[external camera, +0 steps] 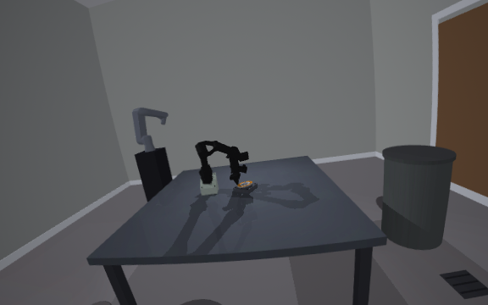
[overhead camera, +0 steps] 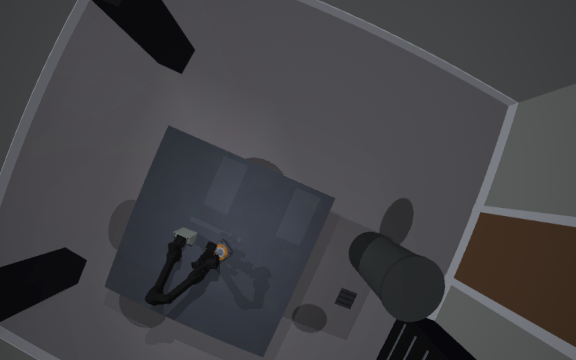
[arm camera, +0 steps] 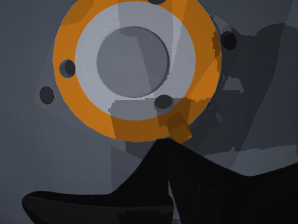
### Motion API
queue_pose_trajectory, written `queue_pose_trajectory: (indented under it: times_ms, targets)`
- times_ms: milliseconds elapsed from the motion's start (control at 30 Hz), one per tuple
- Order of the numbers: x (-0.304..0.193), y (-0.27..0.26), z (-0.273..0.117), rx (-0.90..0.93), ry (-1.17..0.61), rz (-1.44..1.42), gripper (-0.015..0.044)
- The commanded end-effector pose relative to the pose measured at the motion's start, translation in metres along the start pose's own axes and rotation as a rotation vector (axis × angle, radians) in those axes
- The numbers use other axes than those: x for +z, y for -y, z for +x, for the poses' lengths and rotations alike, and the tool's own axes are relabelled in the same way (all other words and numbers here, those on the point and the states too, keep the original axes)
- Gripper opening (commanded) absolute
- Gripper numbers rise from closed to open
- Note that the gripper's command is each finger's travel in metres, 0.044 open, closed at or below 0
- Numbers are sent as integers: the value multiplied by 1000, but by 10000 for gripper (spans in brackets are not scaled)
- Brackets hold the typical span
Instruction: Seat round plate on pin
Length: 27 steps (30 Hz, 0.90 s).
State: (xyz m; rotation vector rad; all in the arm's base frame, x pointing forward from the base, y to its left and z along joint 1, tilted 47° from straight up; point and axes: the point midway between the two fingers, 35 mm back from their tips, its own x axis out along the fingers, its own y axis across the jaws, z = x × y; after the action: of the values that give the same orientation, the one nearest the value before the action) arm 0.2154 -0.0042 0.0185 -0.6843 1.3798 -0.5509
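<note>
Closed fingers make the tool a blunt pusher, empty and pressed to the orange tab at the near edge of the round plate, which sits on the post over the base on the bench, likely to swing the tab's hole toward the pin.

Matte black jointed arm on a pale square base block.

1 plate w/ 1 orange tab, 1 post, 1 base, 2 arms, 1 table, 1 bin.
</note>
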Motion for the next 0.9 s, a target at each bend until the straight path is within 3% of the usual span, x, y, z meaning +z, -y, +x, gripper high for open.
queue_pose_trajectory:
  times_ms: [0,567,867]
  targets:
    - [4,7,0,-7,2,3,0]
    - [13,17,0,-7,2,3,0]
    - [10,16,-35,-3,2,2,0]
